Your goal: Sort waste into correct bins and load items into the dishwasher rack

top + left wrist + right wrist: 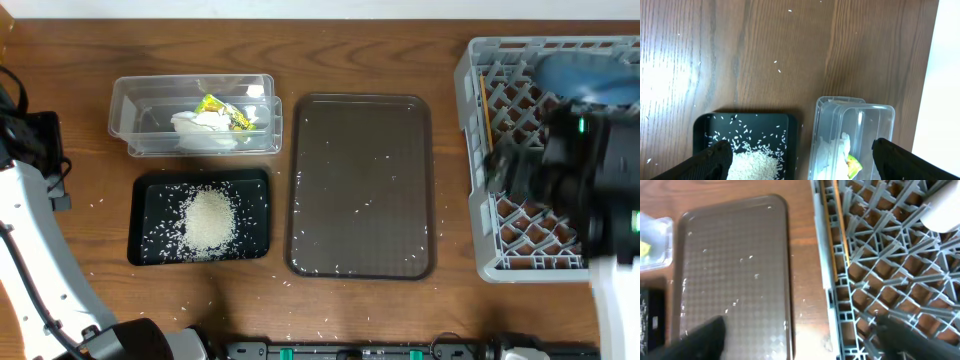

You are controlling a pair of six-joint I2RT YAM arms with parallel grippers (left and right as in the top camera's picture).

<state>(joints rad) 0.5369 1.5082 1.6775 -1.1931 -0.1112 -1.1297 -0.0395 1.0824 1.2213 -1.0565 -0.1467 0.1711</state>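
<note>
The clear tub (140,110) holds the white tissue (205,130) and the yellow-green wrapper (228,112). The black tray (150,205) holds the heap of rice (208,220). The grey rack (480,150) at the right holds the large blue bowl (585,75), the chopsticks (485,100) and the white cup (942,210). My right gripper (805,340) is open and empty, above the rack's left edge (830,280). My left gripper (802,160) is open and empty, left of the tray (747,127) and tub (860,120). The small light-blue bowl is not in view.
The brown serving tray (360,185) lies between the bins and the rack, with a few stray grains on it. Loose grains also dot the table round the black tray. The right arm (600,190) covers much of the rack.
</note>
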